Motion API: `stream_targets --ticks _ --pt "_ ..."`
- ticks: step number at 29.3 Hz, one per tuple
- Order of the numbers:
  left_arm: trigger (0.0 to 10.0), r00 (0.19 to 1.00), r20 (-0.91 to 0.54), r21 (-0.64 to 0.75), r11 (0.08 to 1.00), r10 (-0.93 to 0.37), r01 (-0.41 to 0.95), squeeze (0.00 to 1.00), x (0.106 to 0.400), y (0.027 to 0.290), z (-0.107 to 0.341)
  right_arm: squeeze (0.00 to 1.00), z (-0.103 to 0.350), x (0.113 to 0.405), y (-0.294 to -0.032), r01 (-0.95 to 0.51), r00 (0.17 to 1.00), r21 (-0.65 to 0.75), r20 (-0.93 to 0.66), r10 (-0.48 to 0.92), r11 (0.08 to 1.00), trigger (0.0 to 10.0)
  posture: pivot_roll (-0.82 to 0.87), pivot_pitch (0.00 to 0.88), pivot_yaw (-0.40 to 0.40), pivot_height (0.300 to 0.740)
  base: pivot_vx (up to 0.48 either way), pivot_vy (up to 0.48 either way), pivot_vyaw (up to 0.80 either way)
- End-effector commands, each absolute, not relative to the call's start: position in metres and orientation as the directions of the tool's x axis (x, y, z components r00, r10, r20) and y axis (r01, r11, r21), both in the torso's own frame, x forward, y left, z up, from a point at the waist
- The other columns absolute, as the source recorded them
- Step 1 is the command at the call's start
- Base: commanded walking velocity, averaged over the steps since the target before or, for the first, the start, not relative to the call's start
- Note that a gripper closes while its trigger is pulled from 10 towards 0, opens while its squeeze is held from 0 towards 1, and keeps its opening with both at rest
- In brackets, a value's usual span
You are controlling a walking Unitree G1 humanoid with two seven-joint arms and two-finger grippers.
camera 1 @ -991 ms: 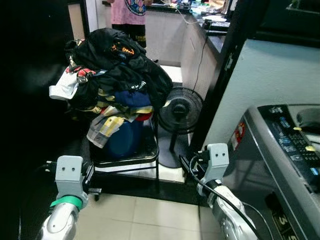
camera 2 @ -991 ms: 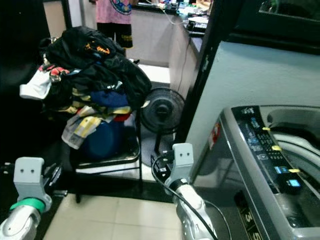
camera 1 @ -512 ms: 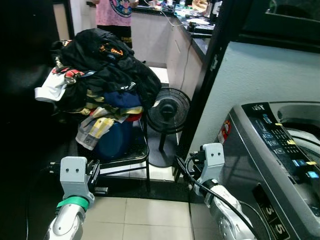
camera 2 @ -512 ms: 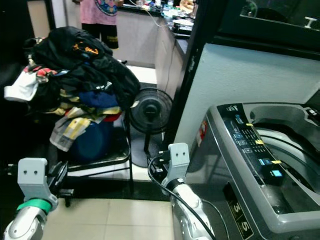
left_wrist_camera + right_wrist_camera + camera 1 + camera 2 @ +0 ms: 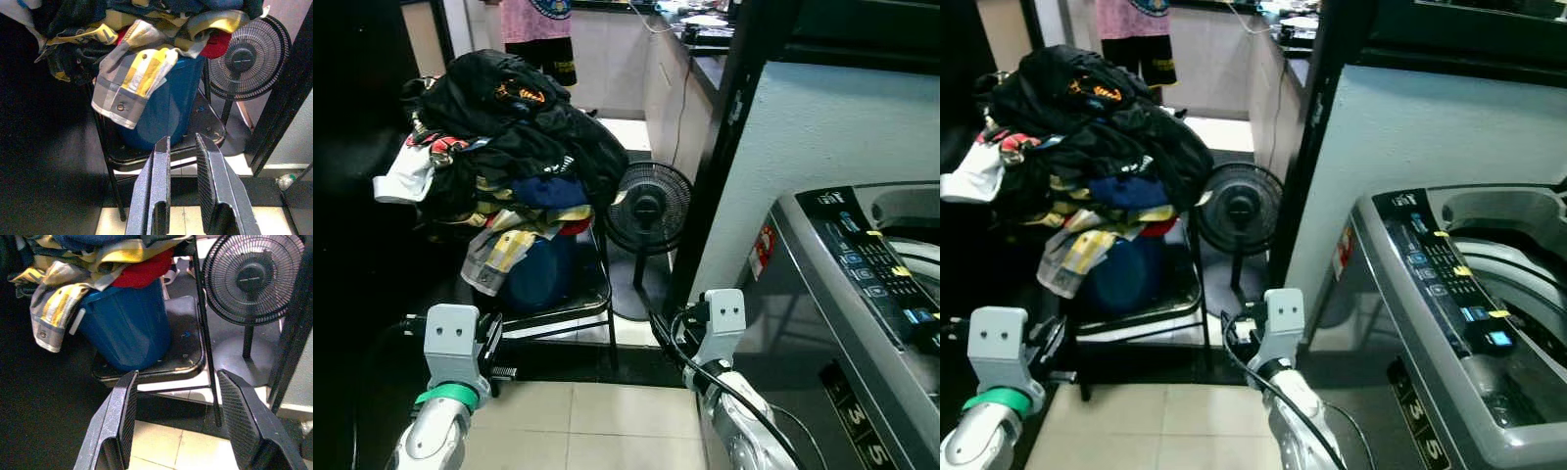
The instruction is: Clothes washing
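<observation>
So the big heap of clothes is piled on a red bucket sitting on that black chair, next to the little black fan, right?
Not quite: the bucket is blue, not red. The right wrist view shows it plainly; only one garment draped over its rim is red. The rest holds: the heap of clothes sits on it, the bucket stands on the black chair, and the black fan stands on the floor beside it.

Both arms reach forward, low. The left gripper (image 5: 182, 186) holds its fingers near-parallel with a narrow gap; the right gripper (image 5: 178, 423) has its fingers spread wide.
</observation>
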State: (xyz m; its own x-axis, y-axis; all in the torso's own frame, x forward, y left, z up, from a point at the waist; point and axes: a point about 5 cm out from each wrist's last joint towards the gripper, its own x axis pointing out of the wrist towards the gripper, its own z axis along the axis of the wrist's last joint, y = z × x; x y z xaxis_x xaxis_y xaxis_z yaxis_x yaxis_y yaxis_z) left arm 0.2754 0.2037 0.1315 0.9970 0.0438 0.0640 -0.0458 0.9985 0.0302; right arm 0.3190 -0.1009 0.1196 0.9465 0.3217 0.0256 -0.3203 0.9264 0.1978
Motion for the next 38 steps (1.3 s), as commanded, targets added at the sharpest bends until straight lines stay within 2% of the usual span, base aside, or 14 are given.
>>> stream_targets --ticks 1,10,18,21,23,38 --pt "10.0 0.998 0.055 0.027 0.999 0.043 -0.044 0.00 0.275 0.203 0.131 0.00 0.111 0.316 -0.104 -0.303 0.951 0.209 0.000 0.309 0.930 10.0 0.13 0.055 0.027 0.740 0.000 0.000 0.00" --pt "10.0 0.996 0.078 -0.013 0.999 0.032 -0.032 0.00 0.274 0.201 0.133 0.00 0.113 0.319 -0.105 -0.312 0.948 0.201 0.004 0.318 0.929 10.0 0.12 0.053 0.013 0.740 0.000 0.000 0.00" --pt "10.0 0.996 0.089 -0.026 0.999 0.030 -0.028 0.00 0.274 0.198 0.134 0.00 0.115 0.319 -0.103 -0.355 0.934 0.146 0.004 0.358 0.924 10.0 0.10 0.051 -0.001 0.740 0.344 0.000 0.00" --pt "10.0 0.995 0.091 -0.034 0.999 0.036 -0.033 0.00 0.275 0.197 0.134 0.00 0.116 0.318 -0.102 -0.375 0.926 0.114 0.003 0.378 0.920 10.0 0.09 0.050 -0.008 0.740 0.379 0.000 0.80" --pt "10.0 0.995 0.093 -0.039 0.999 0.039 -0.036 0.00 0.275 0.197 0.134 0.00 0.117 0.318 -0.103 -0.374 0.927 0.109 0.009 0.375 0.921 10.0 0.08 0.050 -0.014 0.740 0.386 0.000 0.75" --pt "10.0 0.995 0.094 -0.067 0.997 0.046 -0.040 0.00 0.276 0.190 0.130 0.00 0.119 0.318 -0.111 -0.375 0.926 0.113 -0.001 0.378 0.920 10.0 0.04 0.050 -0.039 0.740 0.382 0.000 0.00"
